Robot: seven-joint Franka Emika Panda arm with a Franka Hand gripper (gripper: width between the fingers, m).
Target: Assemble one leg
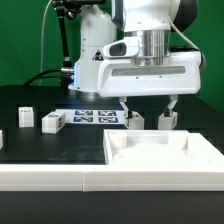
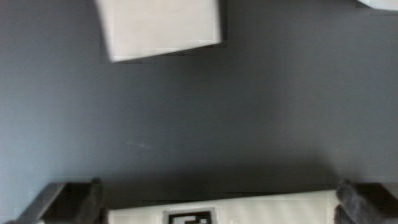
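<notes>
On the matte black bench [image 1: 30,150], toward the exterior view's left, stood a small white plastic block [image 1: 25,116] and a second block [image 1: 52,122] of the same kind, each boxy with dark marks on one face. Next came the marker board [image 1: 95,117], thin, flat and white, with two rows of black square tags. Right of it hung the claw [image 1: 148,108], a broad glossy white housing with two dark fingers spread wide apart, gripping nothing. Just beneath the fingertips sat a pair of white blocks [image 1: 135,121], [image 1: 168,121]. Nearest the camera lay a large flat square white piece [image 1: 160,150] with a raised rim.

In the wrist view the leg [image 2: 196,214], a smooth white oblong block with a black-and-white square tag facing up, lay on the bench between the open claw [image 2: 217,203] fingers; contact could not be told.
</notes>
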